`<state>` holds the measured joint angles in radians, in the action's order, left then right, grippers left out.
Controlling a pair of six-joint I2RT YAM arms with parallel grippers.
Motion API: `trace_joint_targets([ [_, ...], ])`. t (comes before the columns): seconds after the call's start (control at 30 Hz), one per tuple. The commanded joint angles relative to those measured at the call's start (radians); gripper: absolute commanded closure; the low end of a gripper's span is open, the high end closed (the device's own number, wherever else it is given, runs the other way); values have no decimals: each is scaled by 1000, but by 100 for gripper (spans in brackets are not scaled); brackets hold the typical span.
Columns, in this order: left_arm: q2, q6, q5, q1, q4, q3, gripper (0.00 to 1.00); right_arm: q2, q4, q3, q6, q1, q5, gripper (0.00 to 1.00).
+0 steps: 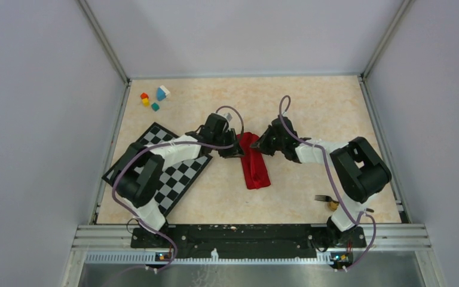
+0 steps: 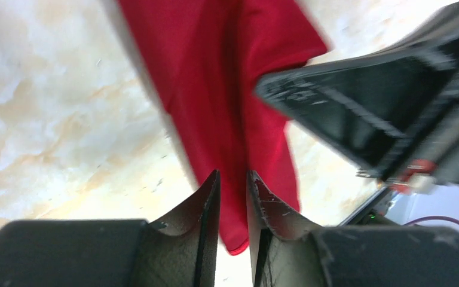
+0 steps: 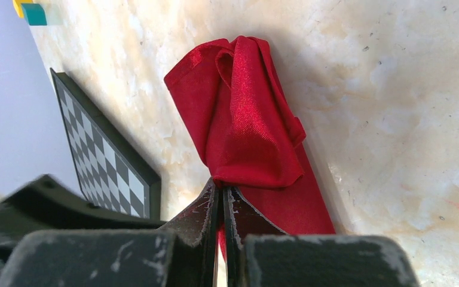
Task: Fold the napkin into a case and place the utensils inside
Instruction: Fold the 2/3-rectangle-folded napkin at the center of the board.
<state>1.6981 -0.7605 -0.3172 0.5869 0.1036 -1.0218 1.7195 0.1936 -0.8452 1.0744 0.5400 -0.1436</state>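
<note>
Centre frame, the left gripper (image 2: 233, 191) is still closing and the right gripper (image 3: 222, 200) clamps closed fingers on the bunched red napkin (image 1: 254, 162). Uneven pulls could twist the fold open, leaving no pocket.

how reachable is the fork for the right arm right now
Probably not yet: the right hand is shut on the napkin. The fork lies in the open near that arm's base, so once it lets go, likely yes.
</note>
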Motion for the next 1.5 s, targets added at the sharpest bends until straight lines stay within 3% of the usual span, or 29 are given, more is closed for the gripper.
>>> trace_joint_targets([
  [0.0, 57, -24, -30, 3, -57, 68, 73, -29, 18, -43, -3, -6, 8, 100],
  [0.43, 126, -20, -13, 11, -85, 74, 89, 47, 55, -85, 37, 33, 16, 100],
  [1.1, 125, 8, 15, 8, -76, 77, 94, 69, 152, -59, 174, 71, 52, 100],
  [1.23, 85, 28, 15, 9, -84, 109, 88, 80, 181, -45, 186, 71, 68, 100],
  [1.47, -66, 36, -14, 8, -62, 149, 60, 93, 198, -21, 168, 71, 67, 100],
])
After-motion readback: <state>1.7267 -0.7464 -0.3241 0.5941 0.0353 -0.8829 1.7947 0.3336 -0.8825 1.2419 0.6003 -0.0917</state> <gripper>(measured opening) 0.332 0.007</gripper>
